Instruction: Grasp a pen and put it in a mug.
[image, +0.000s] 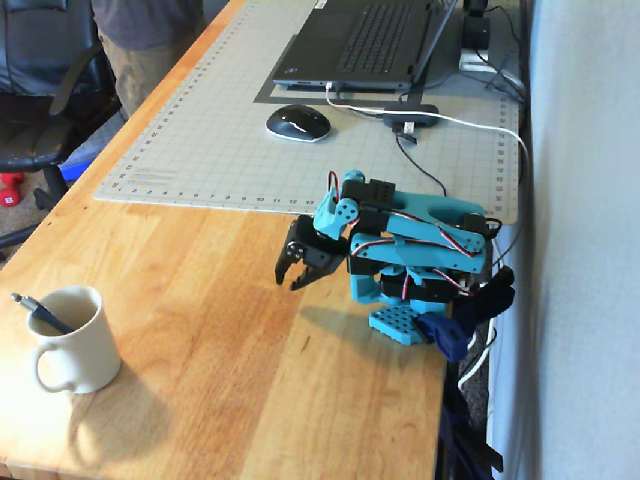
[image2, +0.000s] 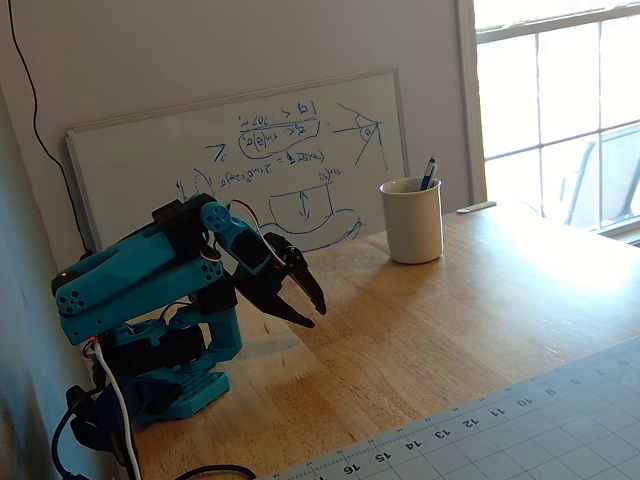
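Observation:
The cream-white mug (image: 75, 340) stands on the wooden table near the front left corner in a fixed view, handle toward the front. It also shows in a fixed view (image2: 412, 222) in front of a whiteboard. The dark pen (image: 38, 313) stands tilted inside the mug, its top end poking above the rim (image2: 429, 172). My gripper (image: 290, 280) hangs on the folded blue arm at the table's right side, far from the mug. It points down at the wood (image2: 316, 314), its jaws together and holding nothing.
A grey cutting mat (image: 200, 160) covers the far half of the table, with a mouse (image: 297, 122), a laptop (image: 365, 45) and cables on it. A whiteboard (image2: 240, 150) leans on the wall behind the arm. The arm's base (image: 410, 320) sits at the right table edge.

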